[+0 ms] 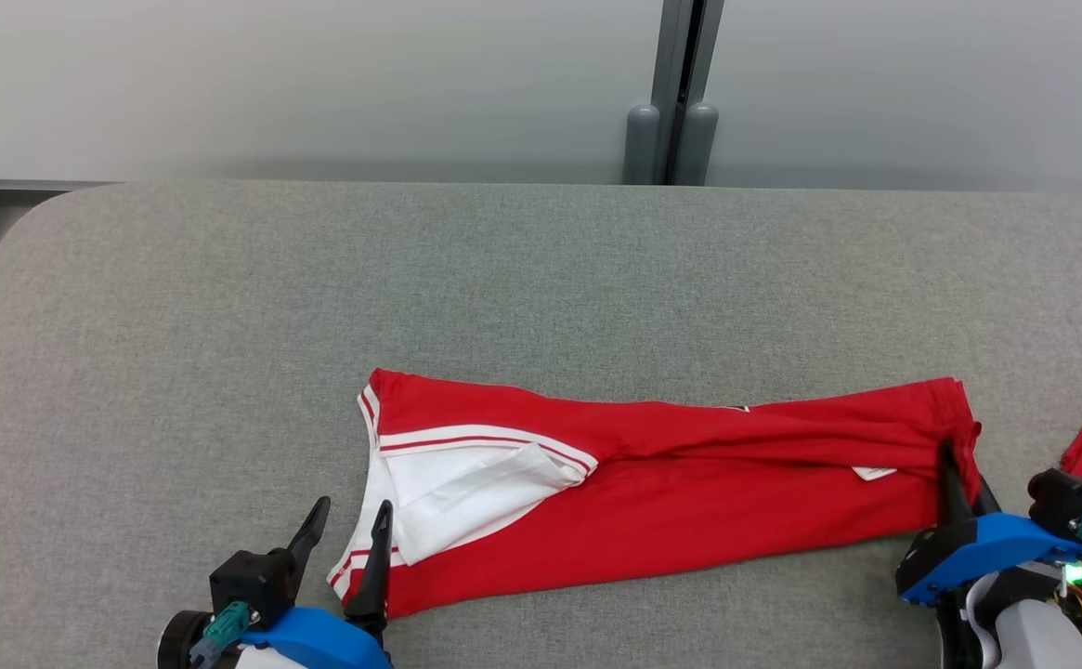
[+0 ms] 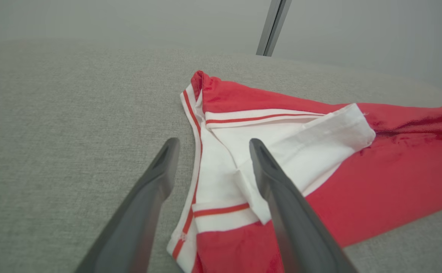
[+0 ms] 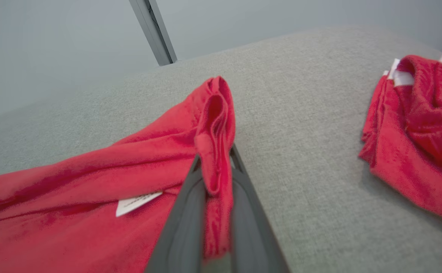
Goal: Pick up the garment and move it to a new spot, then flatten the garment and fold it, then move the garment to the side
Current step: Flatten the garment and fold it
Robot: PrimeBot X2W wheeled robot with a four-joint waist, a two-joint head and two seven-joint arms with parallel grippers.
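Left gripper (image 1: pixel 352 506): nearest, at lower left. Fingers spread wide and gripping nothing, one over the white-trimmed corner of the garment, the other over bare table.

Right gripper (image 1: pixel 960 469): lower right. Fingers closed narrow, pinching a bunched fold at the opposite end of the same cloth.

Red garment (image 1: pixel 689 506): stretched lengthwise between the two grippers on the near half of the table. White panel and red-striped white trim at the left end, plain red hem at the right.

Sewn-in white label (image 3: pixel 137 202): on the red cloth just beside the right gripper. Print too small to read.

Second red garment (image 3: pixel 422 125): crumpled, with white trim, apart to the right.

Grey fabric-covered table (image 1: pixel 541 279): bare across the far half.

Grey post (image 1: pixel 680 93): behind the far edge, against a pale wall.
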